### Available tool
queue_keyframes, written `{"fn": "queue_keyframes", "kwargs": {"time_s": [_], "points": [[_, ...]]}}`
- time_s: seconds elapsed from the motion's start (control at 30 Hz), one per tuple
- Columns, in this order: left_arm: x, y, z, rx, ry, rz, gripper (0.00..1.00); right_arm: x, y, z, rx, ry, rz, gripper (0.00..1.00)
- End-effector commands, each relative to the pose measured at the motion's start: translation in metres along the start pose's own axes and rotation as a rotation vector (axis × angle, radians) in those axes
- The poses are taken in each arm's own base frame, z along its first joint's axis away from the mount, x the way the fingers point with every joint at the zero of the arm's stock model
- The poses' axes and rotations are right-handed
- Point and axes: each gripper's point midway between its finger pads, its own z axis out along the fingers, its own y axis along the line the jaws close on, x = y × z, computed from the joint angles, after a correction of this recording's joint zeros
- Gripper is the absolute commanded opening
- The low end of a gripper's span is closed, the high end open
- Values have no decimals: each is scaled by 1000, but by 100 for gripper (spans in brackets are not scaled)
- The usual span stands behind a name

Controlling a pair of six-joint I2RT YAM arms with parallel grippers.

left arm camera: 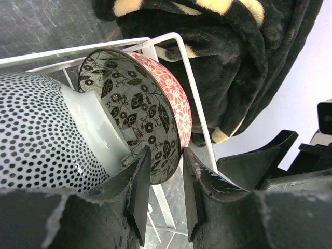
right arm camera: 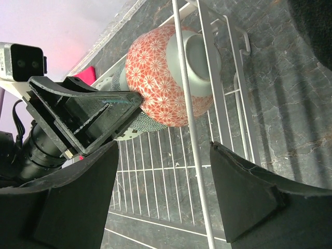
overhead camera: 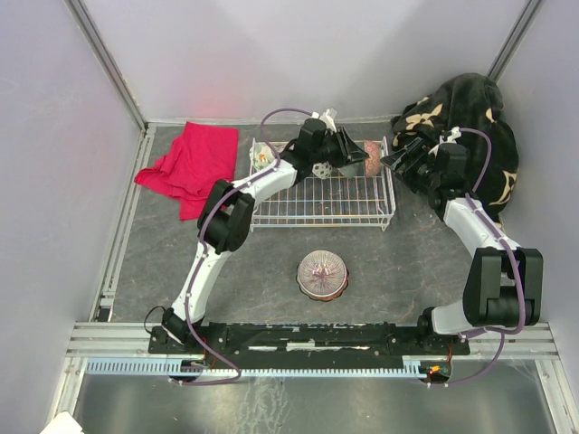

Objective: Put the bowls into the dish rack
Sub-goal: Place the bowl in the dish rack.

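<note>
The white wire dish rack (overhead camera: 317, 212) stands at the back of the table. A red patterned bowl (overhead camera: 372, 158) stands on edge in its back right corner, against the rack's wall (left arm camera: 176, 46). My left gripper (overhead camera: 355, 152) reaches into the rack, and its fingertips (left arm camera: 167, 151) are closed on this bowl's upper rim (left arm camera: 174, 88). A white black-dotted bowl (left arm camera: 36, 140) stands on edge just left of it. My right gripper (overhead camera: 398, 155) is open and empty above the rack's right rim (right arm camera: 197, 171), facing the red bowl's foot (right arm camera: 155, 72). A pink ribbed bowl (overhead camera: 322, 274) sits on the table in front of the rack.
A small colourful bowl (overhead camera: 262, 155) stands in the rack's back left corner. A red cloth (overhead camera: 188, 165) lies left of the rack. A black blanket with cream flowers (overhead camera: 470, 127) is piled at the back right, close behind my right arm. Grey walls enclose the table.
</note>
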Motion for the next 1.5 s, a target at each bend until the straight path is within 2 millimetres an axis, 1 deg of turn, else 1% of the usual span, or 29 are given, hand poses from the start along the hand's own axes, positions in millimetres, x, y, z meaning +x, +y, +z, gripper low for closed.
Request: {"fn": "queue_keyframes", "kwargs": {"time_s": [0.0, 0.3, 0.7, 0.87, 0.93, 1.07, 1.27, 1.43, 1.47], "points": [[-27, -7, -11, -95, -61, 109, 38, -22, 22, -1, -57, -70, -44, 79], [-31, -6, -19, -180, -42, 167, 38, -19, 22, -2, -64, -65, -38, 79], [-30, -6, -28, -226, -24, 201, 39, -16, 24, -6, -76, -63, -37, 79], [-31, -13, -32, -218, -20, 208, 39, -16, 24, -6, -79, -60, -35, 79], [-38, -35, -40, -180, -35, 218, 39, -16, 25, -7, -80, -61, -36, 79], [-42, -60, -50, -139, -50, 239, 39, -15, 24, -7, -78, -60, -36, 79], [-43, -80, -69, -127, -66, 274, 40, -15, 25, -9, -77, -58, -42, 80], [-41, -104, -98, -98, -92, 319, 42, -16, 30, -17, -82, -57, -49, 81], [-43, -116, -108, -86, -105, 334, 43, -16, 32, -19, -84, -56, -51, 82]]}}
